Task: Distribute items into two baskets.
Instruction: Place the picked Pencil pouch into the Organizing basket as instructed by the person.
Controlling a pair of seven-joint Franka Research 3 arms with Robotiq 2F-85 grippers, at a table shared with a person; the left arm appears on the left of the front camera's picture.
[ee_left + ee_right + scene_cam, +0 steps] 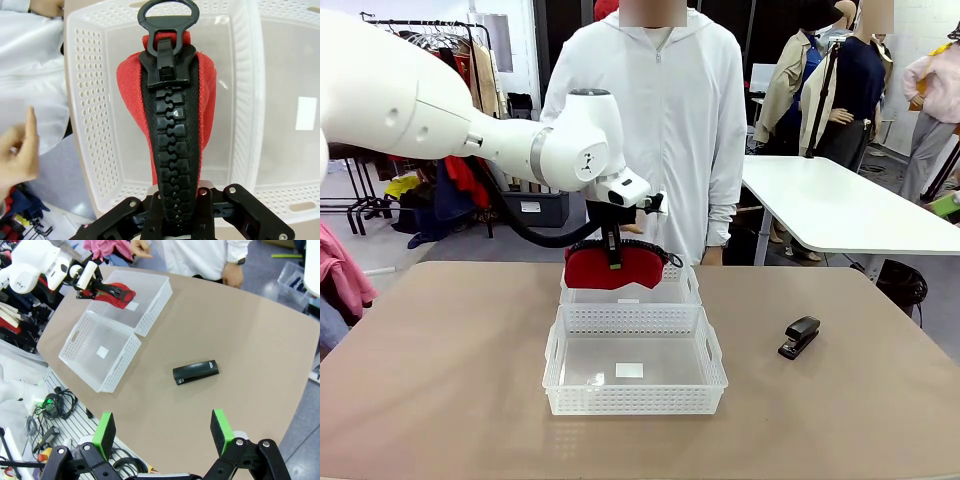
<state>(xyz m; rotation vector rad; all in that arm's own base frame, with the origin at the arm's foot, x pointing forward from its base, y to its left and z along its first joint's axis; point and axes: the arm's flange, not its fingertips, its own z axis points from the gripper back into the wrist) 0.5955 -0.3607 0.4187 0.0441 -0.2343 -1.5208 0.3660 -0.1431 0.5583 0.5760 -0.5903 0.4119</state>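
The left gripper [613,258], clamped on the red pouch [588,270], holds it above the far basket [688,293], while the right gripper [164,429] hangs open over the worktop [440,360], where the stapler [800,337] lies apart from the near basket [635,400].

I see pouch [131,80]: red woven cloth, matt | zipper [172,135]: chunky black moulded plastic, dull sheen | near basket [634,398], far basket [682,295]: white perforated plastic, smooth, faintly glossy | stapler [800,336]: black, glossy | desk [440,350]: smooth matt tan.
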